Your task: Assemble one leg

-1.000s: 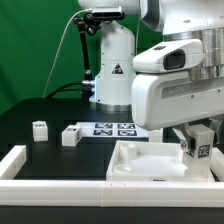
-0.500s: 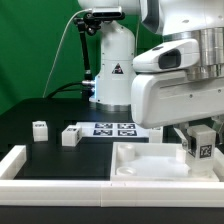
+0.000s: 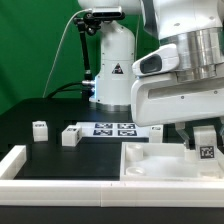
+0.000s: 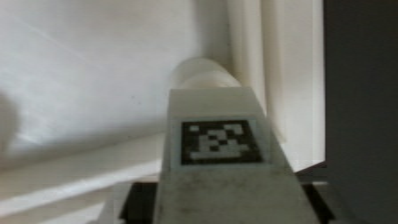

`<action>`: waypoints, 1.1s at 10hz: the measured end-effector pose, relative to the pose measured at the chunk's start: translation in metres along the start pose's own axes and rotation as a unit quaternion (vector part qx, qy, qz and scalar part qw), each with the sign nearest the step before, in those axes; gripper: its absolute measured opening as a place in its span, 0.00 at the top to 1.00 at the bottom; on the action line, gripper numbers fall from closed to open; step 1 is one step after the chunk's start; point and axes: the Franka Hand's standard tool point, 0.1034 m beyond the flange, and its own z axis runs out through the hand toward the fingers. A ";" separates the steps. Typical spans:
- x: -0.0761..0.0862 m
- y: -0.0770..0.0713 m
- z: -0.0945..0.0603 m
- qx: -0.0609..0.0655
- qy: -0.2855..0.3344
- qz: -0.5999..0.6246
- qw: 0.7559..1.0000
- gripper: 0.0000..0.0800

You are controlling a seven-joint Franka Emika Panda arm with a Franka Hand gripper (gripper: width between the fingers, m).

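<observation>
Gripper point(image 3: 204, 140) and white panel point(image 3: 150, 166) shifted toward the exterior view's right; fingers clamp the leg point(image 3: 205, 150) between them, panel corner just below, so keep it upright and press straight.

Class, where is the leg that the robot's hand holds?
At the exterior view's right, the leg is clamped in the hand, just over the right end of the white panel.

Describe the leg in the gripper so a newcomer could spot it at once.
Start at the large white panel at the front of the exterior view's right. Over its right corner hangs the gripper, clamping the leg, a small white block with a black-and-white tag. The two loose legs lie apart on the black table at that view's left.
</observation>
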 end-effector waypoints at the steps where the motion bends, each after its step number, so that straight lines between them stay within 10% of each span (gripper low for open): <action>1: -0.001 -0.002 0.001 0.000 0.001 0.051 0.999 0.64; 9: -0.002 0.000 0.003 -0.006 0.000 0.272 0.962 0.63; 11: -0.003 -0.002 0.003 -0.007 -0.002 0.247 0.969 0.27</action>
